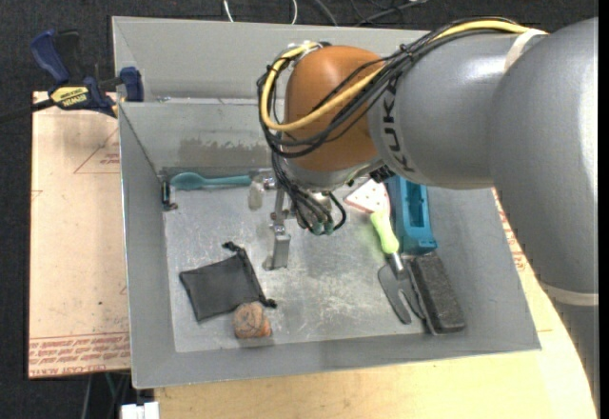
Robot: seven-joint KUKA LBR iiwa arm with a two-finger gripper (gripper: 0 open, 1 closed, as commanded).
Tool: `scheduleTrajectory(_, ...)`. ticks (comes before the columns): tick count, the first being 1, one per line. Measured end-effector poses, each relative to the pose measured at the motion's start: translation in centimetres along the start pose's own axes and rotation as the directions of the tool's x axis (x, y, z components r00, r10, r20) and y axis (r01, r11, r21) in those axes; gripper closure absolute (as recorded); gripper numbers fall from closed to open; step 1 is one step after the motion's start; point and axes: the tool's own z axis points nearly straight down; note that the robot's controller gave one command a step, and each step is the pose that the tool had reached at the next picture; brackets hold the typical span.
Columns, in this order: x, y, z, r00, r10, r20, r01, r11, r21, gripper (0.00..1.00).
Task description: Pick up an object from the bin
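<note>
Grey metal bin [324, 298], tool [275, 251] hanging low near its middle.
Whether the tool is released or clenched I cannot tell; I see nothing held. Nearest, just on the near-left side, lie a black cloth pouch [219, 289] and a brown stone-like lump [252, 322], probably the handiest picks. A green handle [383, 232] and a blue block [415, 213] lie to the right.

We see even light, a soft sheen on the grey arm [495, 112], faint shadows in the bin [324, 298].
</note>
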Motion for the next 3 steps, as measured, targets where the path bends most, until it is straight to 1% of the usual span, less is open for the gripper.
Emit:
scheduleTrajectory(1,3.4,2.3,4.7,1.0,-0.011,-0.002,0.011,1.0,0.001,0.0)
scheduleTrajectory(2,4.6,4.3,6.1,0.995,0.094,0.016,-0.094,0.996,-0.003,0.0)
scheduleTrajectory(3,4.3,4.3,6.1,0.994,0.104,0.012,-0.104,0.995,-0.004,0.0)
